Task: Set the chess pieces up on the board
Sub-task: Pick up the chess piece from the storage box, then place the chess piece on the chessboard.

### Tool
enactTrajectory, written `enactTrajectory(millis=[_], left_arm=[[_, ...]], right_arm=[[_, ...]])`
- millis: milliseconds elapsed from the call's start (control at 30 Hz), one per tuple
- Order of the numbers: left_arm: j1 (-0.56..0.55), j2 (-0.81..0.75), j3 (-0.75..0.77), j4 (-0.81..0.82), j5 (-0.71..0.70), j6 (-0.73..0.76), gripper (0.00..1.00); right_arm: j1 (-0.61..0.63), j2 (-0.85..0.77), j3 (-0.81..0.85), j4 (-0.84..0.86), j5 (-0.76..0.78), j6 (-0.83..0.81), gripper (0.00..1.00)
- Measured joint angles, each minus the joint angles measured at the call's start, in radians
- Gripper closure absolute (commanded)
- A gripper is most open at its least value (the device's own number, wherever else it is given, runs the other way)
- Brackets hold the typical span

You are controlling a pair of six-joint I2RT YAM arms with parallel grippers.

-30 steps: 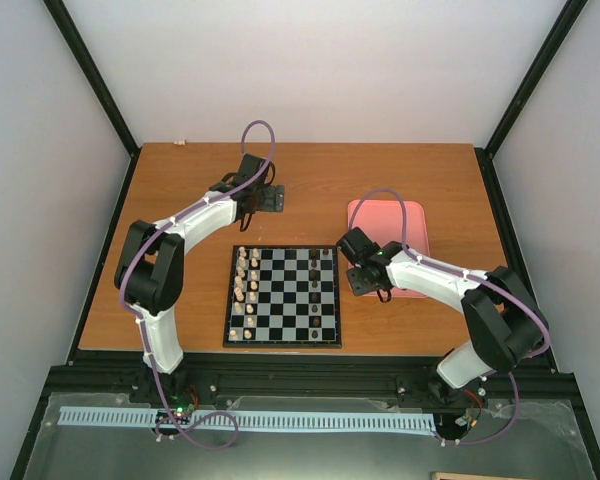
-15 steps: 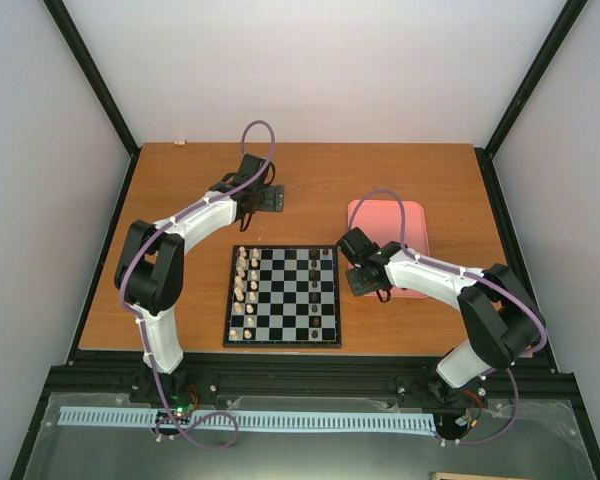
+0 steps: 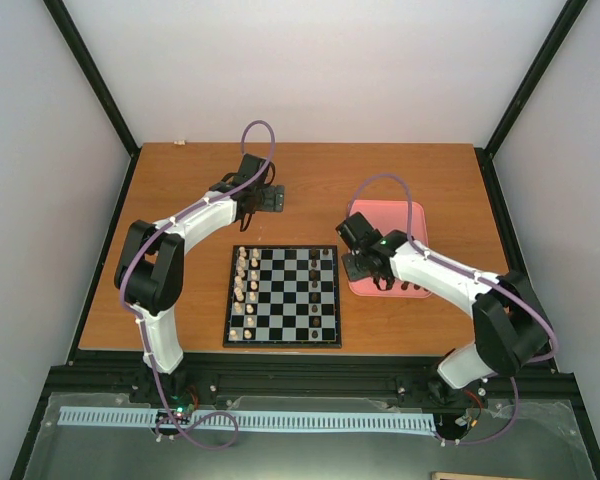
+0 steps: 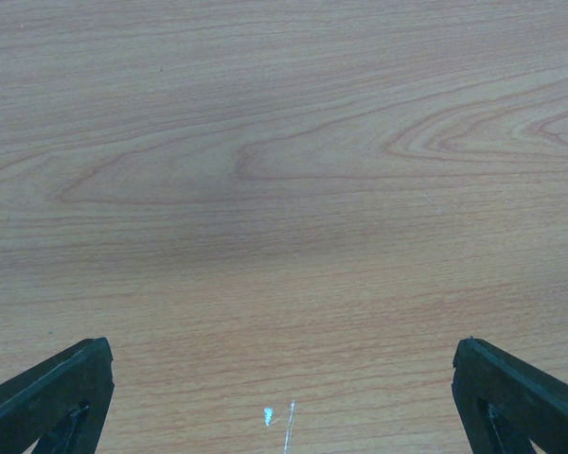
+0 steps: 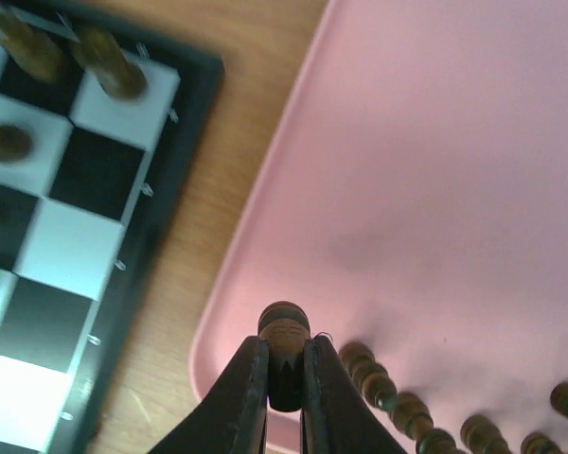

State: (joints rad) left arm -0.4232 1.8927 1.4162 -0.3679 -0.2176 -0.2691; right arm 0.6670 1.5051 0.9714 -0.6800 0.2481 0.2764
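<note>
Right wrist: pink tray holds chess pieces; fingers grip one.

We see an orange-brown wood-grain surface filling the frame, crossed by a soft shadow band. Our left hand shows only its two black fingertips in the bottom corners, spread wide apart. A small white scratch lies between them.

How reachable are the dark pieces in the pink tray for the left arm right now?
Probably not. The left fingers hang open over bare table beyond the board; the dark pieces lie in the tray on the board's other side, by the right arm.
</note>
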Motion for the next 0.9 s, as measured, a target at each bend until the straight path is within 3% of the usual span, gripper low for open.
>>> enactTrajectory(millis=[200,567,900], left_arm=[[0.000,0.000,0.000,0.000,0.000,0.000,0.00],[0.000,0.000,0.000,0.000,0.001,0.000,0.00],[0.000,0.000,0.000,0.000,0.000,0.000,0.00]], right_arm=[[0.000,-0.002,0.080,0.016,-0.033,-0.007,0.93],[-0.001,0.192,0.209,0.044,-0.109,-0.033,0.93],[-0.001,0.271,0.262,0.057,-0.156,-0.049,0.93]])
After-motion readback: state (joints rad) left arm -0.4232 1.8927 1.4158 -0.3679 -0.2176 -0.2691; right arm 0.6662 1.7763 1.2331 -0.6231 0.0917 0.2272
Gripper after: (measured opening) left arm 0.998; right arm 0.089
